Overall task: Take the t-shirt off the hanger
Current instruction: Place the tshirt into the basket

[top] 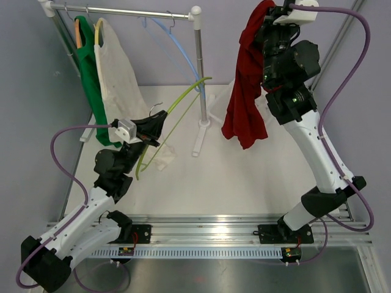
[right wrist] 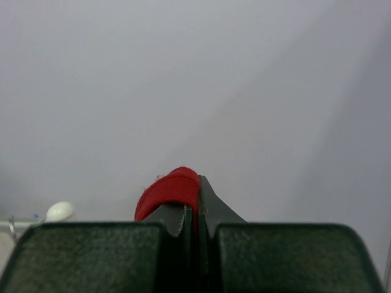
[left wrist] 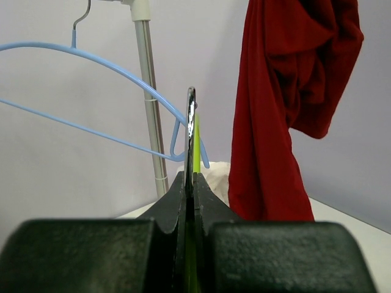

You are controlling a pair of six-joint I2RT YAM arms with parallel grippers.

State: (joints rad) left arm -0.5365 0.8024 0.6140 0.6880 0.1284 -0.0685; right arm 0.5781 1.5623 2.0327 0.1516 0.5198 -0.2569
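The right end effector (top: 264,27), raised high at the far right, is closed on the top of the red t-shirt (top: 247,91), which hangs free in a crumpled drape above the white table (top: 232,183). The left end effector (top: 154,125) is clamped on the bare yellow-green hanger (top: 181,97) near its metal hook. Behind them, the clothes rack (top: 197,73) carries a green garment (top: 90,85), a white garment (top: 116,73) and an empty blue hanger (top: 174,39).
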